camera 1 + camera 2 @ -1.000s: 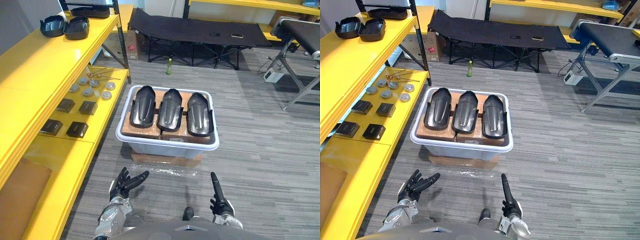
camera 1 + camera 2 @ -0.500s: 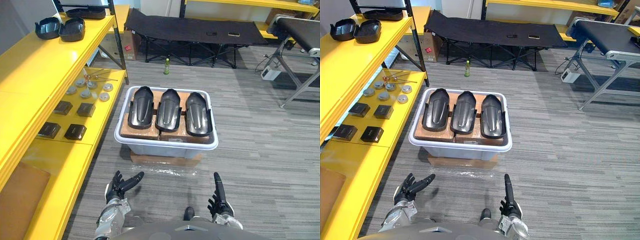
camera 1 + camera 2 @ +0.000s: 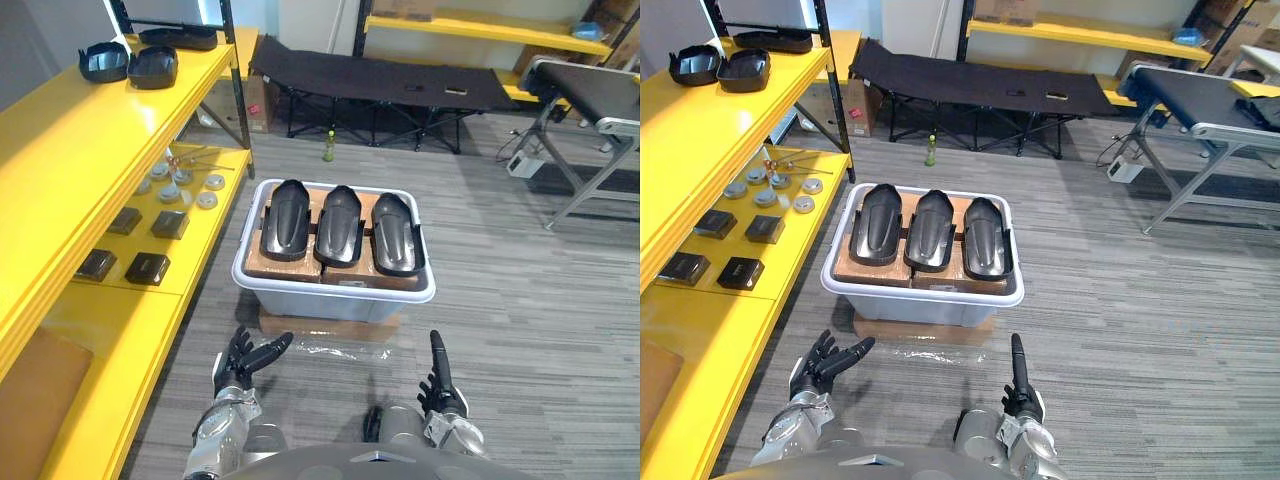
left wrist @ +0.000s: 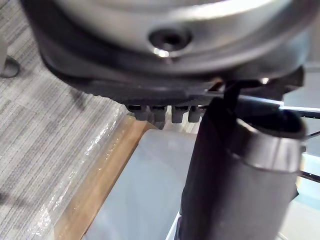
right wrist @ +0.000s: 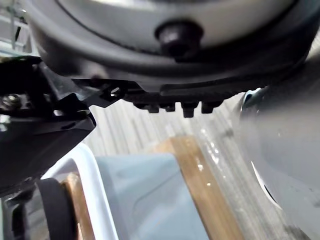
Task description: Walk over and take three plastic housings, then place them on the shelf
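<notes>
The three glossy black plastic housings (image 3: 339, 224) lie side by side, packed tight on brown cardboard in the pale grey plastic tub (image 3: 335, 302) on the carpet, just ahead of the robot. Neither hand has one. The left hand (image 3: 245, 361) hangs low with its fingers spread and empty, and the right hand (image 3: 440, 386) points straight forward, also empty, both short of the tub.

The tight packing looks like the main risk. Lifting one shell could drag its neighbour, and a smooth curved shell could slide out of a shallow hold. The tub's raised rim may catch fingers that come in low. A flat cardboard sheet with shiny film (image 3: 325, 330) pokes out in front of the tub, and a step too far forward could land on it.

To the robot's left the long yellow metal shelf (image 3: 80, 170) runs close, and its lower level nearly meets the tub's corner. That level holds small black blocks (image 3: 148, 267) and grey metal discs (image 3: 207, 199) that a swinging arm could knock. The grey carpet (image 3: 520, 300) to the right is open. The top level has bare room short of the two black trays (image 3: 130, 62).
</notes>
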Available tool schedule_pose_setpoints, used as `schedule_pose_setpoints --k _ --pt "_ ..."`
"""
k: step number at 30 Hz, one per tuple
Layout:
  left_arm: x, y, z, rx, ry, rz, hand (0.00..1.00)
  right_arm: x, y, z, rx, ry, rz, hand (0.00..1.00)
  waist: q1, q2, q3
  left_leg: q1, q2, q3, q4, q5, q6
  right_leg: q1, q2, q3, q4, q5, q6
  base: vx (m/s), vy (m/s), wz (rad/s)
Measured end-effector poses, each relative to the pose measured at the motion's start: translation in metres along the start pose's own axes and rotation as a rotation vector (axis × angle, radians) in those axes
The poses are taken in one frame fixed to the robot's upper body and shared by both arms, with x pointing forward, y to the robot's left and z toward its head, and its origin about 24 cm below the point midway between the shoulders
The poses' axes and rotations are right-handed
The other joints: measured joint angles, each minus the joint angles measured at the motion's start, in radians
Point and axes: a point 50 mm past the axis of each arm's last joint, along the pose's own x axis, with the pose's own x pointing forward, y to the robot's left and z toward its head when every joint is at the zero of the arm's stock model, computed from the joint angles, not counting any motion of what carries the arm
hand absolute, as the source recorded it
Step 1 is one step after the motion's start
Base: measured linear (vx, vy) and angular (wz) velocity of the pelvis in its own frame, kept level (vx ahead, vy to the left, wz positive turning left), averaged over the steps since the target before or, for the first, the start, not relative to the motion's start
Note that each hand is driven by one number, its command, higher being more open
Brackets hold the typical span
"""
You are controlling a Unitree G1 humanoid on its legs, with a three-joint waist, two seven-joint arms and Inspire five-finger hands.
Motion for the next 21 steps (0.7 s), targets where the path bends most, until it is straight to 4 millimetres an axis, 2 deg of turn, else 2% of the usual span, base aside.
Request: schedule_pose_setpoints --k 1,2,3,4,6,7,8,9,10,11,12,13,14,15,16,17,18,20,21 --pt "0.000 0.000 -0.001 0.004 0.003 -0.001 1.00 -0.001 -0.004 -0.003 -0.024 0.009 -0.009 1.00 -0.006 -0.007 -0.001 0.007 -0.002 -0.032 0.002 -0.006 -0.019 0.024 0.004 0.002 -0.020 0.068 -0.012 0.14 -0.227 0.63" --pt "0.000 0.000 -0.001 0.005 0.005 -0.001 1.00 -0.002 -0.007 -0.004 -0.026 0.011 -0.018 1.00 -0.010 0.004 0.004 0.017 0.003 -0.049 -0.005 -0.007 -0.031 0.037 0.009 -0.010 -0.015 0.079 -0.023 0.19 -0.226 0.63" --pt "-0.001 -0.003 -0.003 -0.007 0.011 -0.004 1.00 -0.002 -0.012 -0.002 -0.034 0.008 -0.028 1.00 -0.014 0.032 0.000 0.026 0.022 -0.063 -0.020 0.000 -0.049 0.050 0.029 -0.033 -0.016 0.065 -0.039 0.30 -0.214 0.37" --pt "-0.002 -0.005 -0.006 -0.014 0.017 -0.008 1.00 0.000 -0.013 0.005 -0.059 -0.013 -0.032 1.00 -0.011 0.068 -0.020 0.039 0.063 -0.068 -0.063 0.016 -0.072 0.053 0.067 -0.055 -0.012 0.048 -0.059 0.25 -0.166 0.23" --pt "-0.001 -0.005 -0.005 -0.015 0.014 -0.008 1.00 0.001 -0.013 0.008 -0.061 -0.023 -0.033 1.00 -0.014 0.079 -0.026 0.062 0.083 -0.066 -0.096 0.033 -0.089 0.052 0.081 -0.070 0.007 0.025 -0.071 0.21 -0.123 0.15" --pt "0.000 -0.006 -0.003 -0.015 0.011 -0.009 1.00 0.001 -0.008 0.011 -0.075 -0.041 -0.027 1.00 -0.018 0.074 -0.026 0.068 0.096 -0.068 -0.103 0.054 -0.113 0.054 0.087 -0.084 0.030 -0.014 -0.077 0.22 -0.154 0.25" --pt "0.000 -0.007 -0.002 -0.014 0.009 -0.014 1.00 0.000 -0.007 0.011 -0.076 -0.046 -0.026 1.00 -0.017 0.070 -0.025 0.059 0.101 -0.067 -0.081 0.060 -0.119 0.060 0.089 -0.092 0.033 -0.026 -0.081 0.22 -0.187 0.40" --pt "0.003 -0.012 0.001 -0.008 -0.001 -0.031 1.00 -0.001 -0.007 0.011 -0.077 -0.052 -0.029 1.00 -0.019 0.064 -0.024 0.000 0.112 -0.069 0.024 0.067 -0.119 0.080 0.092 -0.113 0.014 -0.039 -0.088 0.15 -0.183 0.40" --pt "0.004 -0.015 0.003 -0.003 -0.005 -0.043 1.00 -0.002 -0.008 0.011 -0.081 -0.059 -0.037 1.00 -0.017 0.054 -0.016 -0.072 0.124 -0.058 0.167 0.103 -0.114 0.115 0.095 -0.130 -0.027 -0.039 -0.087 0.15 -0.174 0.42" --pt "0.003 -0.015 0.003 -0.004 -0.004 -0.043 1.00 -0.003 -0.009 0.011 -0.081 -0.065 -0.043 1.00 -0.018 0.050 -0.010 -0.106 0.131 -0.046 0.237 0.132 -0.107 0.136 0.096 -0.133 -0.053 -0.031 -0.094 0.14 -0.147 0.25" --pt "0.003 -0.014 0.001 -0.004 0.003 -0.040 1.00 -0.004 -0.010 0.017 -0.083 -0.099 -0.055 1.00 -0.014 0.039 0.005 -0.148 0.153 -0.004 0.299 0.119 -0.102 0.173 0.095 -0.134 -0.093 -0.014 -0.093 0.11 -0.080 0.04" --pt "0.003 -0.014 0.000 -0.003 0.008 -0.038 1.00 -0.005 -0.010 0.020 -0.080 -0.124 -0.063 1.00 -0.016 0.048 0.008 -0.151 0.156 0.024 0.270 0.105 -0.103 0.184 0.093 -0.135 -0.104 -0.007 -0.092 0.10 -0.057 -0.12" --pt "0.002 -0.014 -0.004 -0.005 0.024 -0.038 1.00 -0.011 -0.015 0.029 -0.069 -0.201 -0.103 1.00 -0.022 0.057 0.010 -0.159 0.153 0.072 0.161 0.112 -0.095 0.182 0.093 -0.138 -0.122 0.002 -0.088 0.14 0.019 -0.20" --pt "0.003 -0.015 -0.004 -0.007 0.025 -0.043 1.00 -0.017 -0.017 0.048 -0.051 -0.313 -0.132 1.00 -0.040 0.081 0.019 -0.159 0.147 0.107 0.023 0.187 -0.072 0.178 0.098 -0.134 -0.129 0.010 -0.079 0.13 0.059 -0.22" --pt "0.004 -0.015 -0.003 -0.006 0.023 -0.042 1.00 -0.021 -0.017 0.057 -0.059 -0.368 -0.145 1.00 -0.050 0.091 0.026 -0.156 0.143 0.115 -0.017 0.207 -0.085 0.175 0.102 -0.129 -0.128 0.012 -0.075 0.17 0.114 -0.26" --pt "0.006 -0.011 -0.001 0.006 0.025 -0.028 1.00 -0.029 -0.014 0.067 -0.069 -0.445 -0.178 1.00 -0.059 0.081 0.031 -0.124 0.114 0.139 -0.072 0.221 -0.082 0.172 0.087 -0.110 -0.140 0.021 -0.061 0.12 0.095 -0.24" --pt "0.008 -0.009 0.002 0.014 0.016 -0.022 1.00 -0.038 -0.014 0.072 -0.068 -0.511 -0.203 1.00 -0.068 0.057 0.041 -0.105 0.086 0.155 -0.123 0.239 -0.076 0.167 0.070 -0.101 -0.153 0.027 -0.050 0.13 0.105 -0.21" --pt "0.008 -0.002 0.004 0.027 0.013 -0.001 1.00 -0.047 -0.018 0.073 -0.048 -0.561 -0.226 1.00 -0.073 0.035 0.037 -0.096 0.062 0.171 -0.163 0.253 -0.067 0.157 0.053 -0.091 -0.163 0.033 -0.043 0.09 0.066 -0.12" --pt "0.006 0.006 0.000 0.036 0.031 0.027 1.00 -0.053 -0.026 0.070 -0.030 -0.574 -0.264 1.00 -0.072 0.019 0.039 -0.066 0.049 0.188 -0.190 0.255 -0.064 0.165 0.045 -0.075 -0.164 0.033 -0.041 0.11 0.061 -0.21"
